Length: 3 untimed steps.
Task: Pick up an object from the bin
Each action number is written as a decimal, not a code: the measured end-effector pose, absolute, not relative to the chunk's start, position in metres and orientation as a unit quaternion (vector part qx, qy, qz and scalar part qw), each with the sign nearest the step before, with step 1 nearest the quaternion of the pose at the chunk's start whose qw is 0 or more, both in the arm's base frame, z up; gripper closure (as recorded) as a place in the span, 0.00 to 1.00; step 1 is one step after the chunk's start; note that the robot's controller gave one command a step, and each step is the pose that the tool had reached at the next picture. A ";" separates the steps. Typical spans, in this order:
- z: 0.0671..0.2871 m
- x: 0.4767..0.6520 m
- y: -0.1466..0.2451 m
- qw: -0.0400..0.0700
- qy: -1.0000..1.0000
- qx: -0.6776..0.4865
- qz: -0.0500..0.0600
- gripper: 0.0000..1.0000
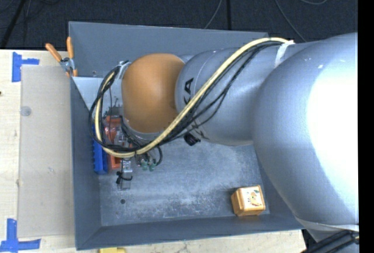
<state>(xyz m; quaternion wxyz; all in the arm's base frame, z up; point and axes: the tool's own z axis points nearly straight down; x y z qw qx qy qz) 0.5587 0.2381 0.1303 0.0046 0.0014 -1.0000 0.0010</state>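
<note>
My gripper (124,176) pokes out from under the wrist, low over the bin floor near the left wall. Just left of it a blue ridged piece (100,158) lies along that wall, close to the gripper; whether they touch I cannot tell. A red-orange thing (111,124) sits farther up the left wall, mostly hidden by the wrist and its cables. I see nothing held by the gripper.
A small yellow-brown block (248,200) with a pale printed face stands near the bin's front right corner, far from the gripper. The arm covers the bin's middle and right, and its cables loop down the left side.
</note>
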 end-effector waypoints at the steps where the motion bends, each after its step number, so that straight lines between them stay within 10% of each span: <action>1: 0.132 0.559 0.238 0.004 -1.000 0.001 0.001 0.00; 2: 0.075 0.569 0.232 -0.002 -1.000 0.013 -0.002 1.00; 3: 0.075 0.569 0.232 -0.002 -1.000 0.013 -0.002 1.00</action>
